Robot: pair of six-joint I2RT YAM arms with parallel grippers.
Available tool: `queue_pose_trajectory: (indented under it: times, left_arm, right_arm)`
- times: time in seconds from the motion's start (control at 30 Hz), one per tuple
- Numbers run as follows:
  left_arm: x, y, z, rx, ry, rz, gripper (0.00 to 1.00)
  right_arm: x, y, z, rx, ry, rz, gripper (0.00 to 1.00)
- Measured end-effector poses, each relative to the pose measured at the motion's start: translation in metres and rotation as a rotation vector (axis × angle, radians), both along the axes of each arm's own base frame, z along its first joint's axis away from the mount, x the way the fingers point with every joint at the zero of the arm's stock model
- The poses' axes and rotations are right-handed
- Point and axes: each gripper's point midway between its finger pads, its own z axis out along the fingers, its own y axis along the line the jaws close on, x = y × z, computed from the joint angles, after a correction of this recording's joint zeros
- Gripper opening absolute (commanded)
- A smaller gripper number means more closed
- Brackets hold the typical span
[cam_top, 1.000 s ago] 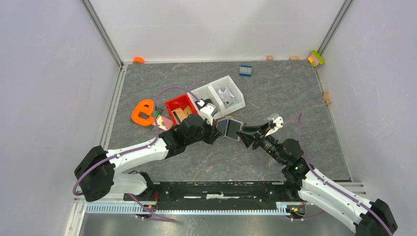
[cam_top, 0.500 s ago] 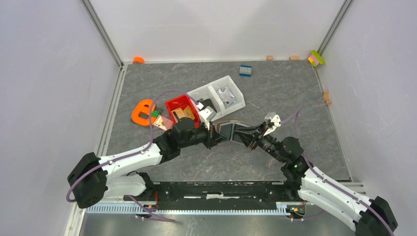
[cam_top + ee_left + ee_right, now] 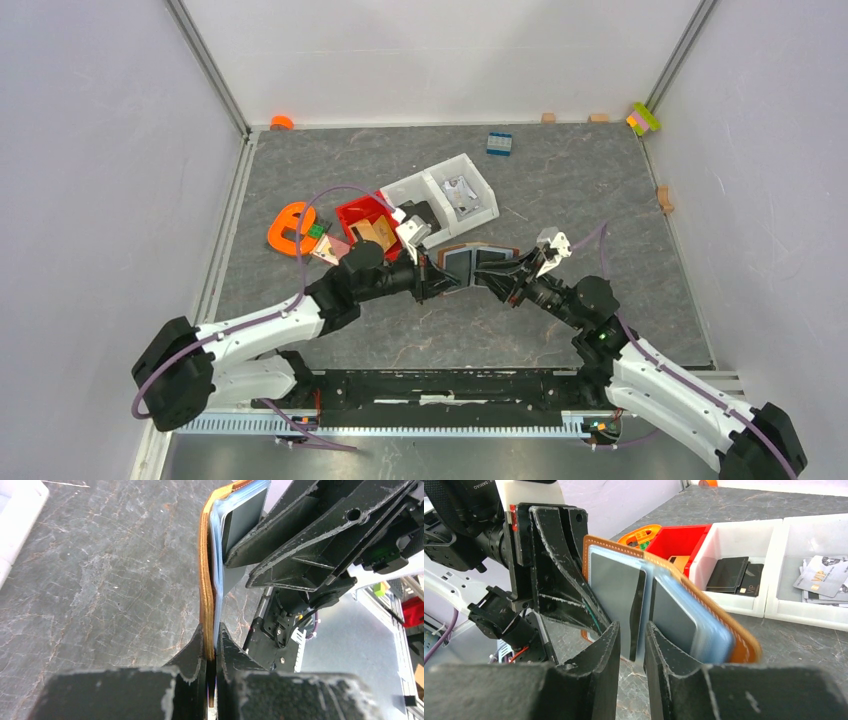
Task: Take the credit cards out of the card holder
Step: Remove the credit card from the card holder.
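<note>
One card holder (image 3: 738,642); two cards (image 3: 616,597), maybe more.

Open tan card holder (image 3: 470,262), cards (image 3: 616,597) inside

The card holder (image 3: 468,262) is being flanked left and right by the left gripper (image 3: 437,273) and right gripper (image 3: 492,270), with bins (image 3: 437,170) lying just beyond it, slightly to the left.

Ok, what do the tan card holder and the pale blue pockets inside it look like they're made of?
Tan flat card holder: leather or leather-look, matte, pale stitching along its edge. Pale blue inner pockets: probably soft plastic, translucent, slightly glossy.
</note>
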Motion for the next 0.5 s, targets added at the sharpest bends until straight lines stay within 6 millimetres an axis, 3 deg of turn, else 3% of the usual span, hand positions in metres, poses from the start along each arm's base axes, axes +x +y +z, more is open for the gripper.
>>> queue_pose_trajectory:
  times: [0.3,0.5]
  left_arm:
    - [0.030,0.017,0.001,-0.065,0.080,0.097,0.02]
    - [0.036,0.010,-0.024,-0.053,0.217,0.063,0.02]
  right_arm:
    - [0.020,-0.008,-0.017,0.013,0.112,-0.003,0.42]
    - [0.032,-0.013,-0.029,0.035,0.202,-0.008,0.42]
